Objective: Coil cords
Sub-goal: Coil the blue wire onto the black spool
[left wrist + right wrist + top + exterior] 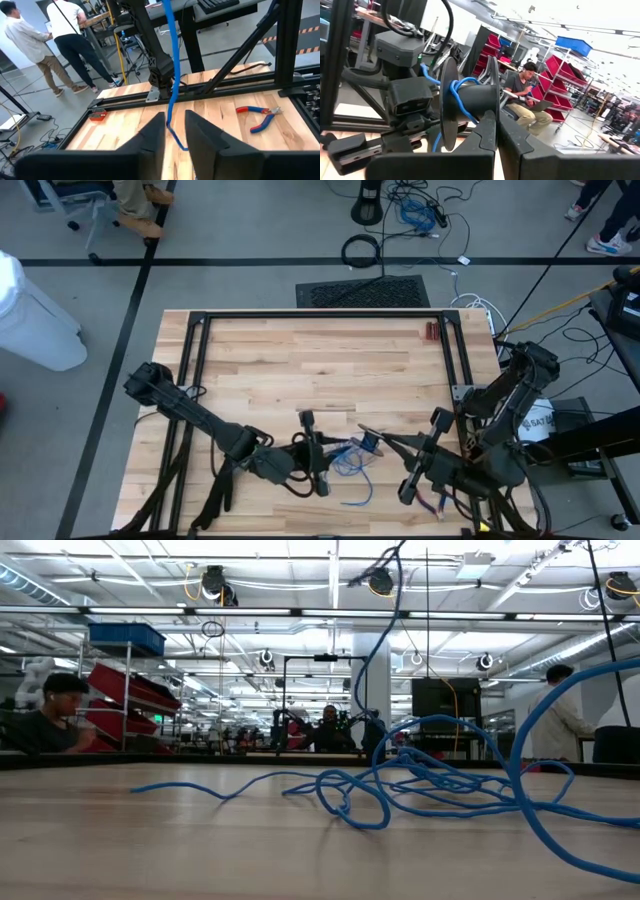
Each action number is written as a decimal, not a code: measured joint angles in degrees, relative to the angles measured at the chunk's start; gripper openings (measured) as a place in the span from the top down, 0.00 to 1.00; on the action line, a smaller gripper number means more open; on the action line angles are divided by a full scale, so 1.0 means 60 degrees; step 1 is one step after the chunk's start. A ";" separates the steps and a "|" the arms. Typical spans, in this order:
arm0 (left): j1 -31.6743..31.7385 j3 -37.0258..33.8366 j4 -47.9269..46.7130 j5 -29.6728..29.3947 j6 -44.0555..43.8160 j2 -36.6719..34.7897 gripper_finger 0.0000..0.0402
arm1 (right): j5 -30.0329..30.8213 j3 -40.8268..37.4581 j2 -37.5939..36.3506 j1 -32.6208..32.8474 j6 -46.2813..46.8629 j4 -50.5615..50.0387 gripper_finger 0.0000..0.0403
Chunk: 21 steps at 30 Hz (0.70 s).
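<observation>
- The left gripper (174, 131) has its fingers close together, with the blue cord (171, 75) running up between them.
- The right gripper (496, 131) is squeezed tight on a black spool (470, 102) with cord wound around it.
- Loose cord lies tangled on the table (300, 365).

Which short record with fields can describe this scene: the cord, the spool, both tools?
cord: blue cord, loose tangle on the wooden table
spool: dark spool, a few blue turns wound on it
right tool: right tool, shut on the spool's flange
left tool: left tool, cord running up between its fingers
other: red-handled pliers on the table
</observation>
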 joint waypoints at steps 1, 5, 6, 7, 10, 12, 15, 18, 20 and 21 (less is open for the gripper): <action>0.0000 0.0000 0.0003 0.0000 -0.0001 0.0000 0.88 | 0.0024 0.0000 0.0000 0.0023 -0.0005 0.0007 1.00; 0.0007 0.0000 0.0042 0.0000 0.0000 0.0000 0.98 | 0.0021 0.0000 0.0000 0.0028 -0.0038 -0.0003 1.00; 0.0013 0.0000 0.0110 0.0000 -0.0001 0.0000 0.98 | 0.0024 0.0000 0.0000 0.0021 -0.0038 0.0001 1.00; 0.0015 0.0000 0.0204 0.0000 -0.0001 0.0000 0.98 | 0.0024 0.0000 0.0000 0.0021 -0.0031 0.0001 1.00; 0.0015 0.0000 0.0439 0.0000 -0.0005 0.0000 0.98 | 0.0017 0.0000 0.0000 -0.0036 0.0149 -0.0010 1.00; 0.0028 0.0000 0.0505 0.0000 -0.0150 0.0000 0.99 | -0.0011 0.0000 0.0000 -0.0152 0.0538 -0.0007 1.00; 0.0098 0.0000 0.0494 0.0004 -0.0479 0.0000 0.99 | -0.0125 0.0000 0.0007 -0.0311 0.1079 -0.0066 1.00; 0.0201 0.0007 0.0534 0.0000 -0.0682 0.0082 0.99 | -0.0305 0.0003 0.0103 -0.0448 0.1321 -0.0076 1.00; 0.0262 0.0004 0.0473 -0.0004 -0.0748 0.0135 0.99 | -0.0362 0.0000 0.0157 -0.0529 0.1414 -0.0121 1.00; 0.0320 0.0004 0.0510 -0.0005 -0.0755 0.0227 0.99 | -0.0362 0.0000 0.0171 -0.0598 0.1484 -0.0136 1.00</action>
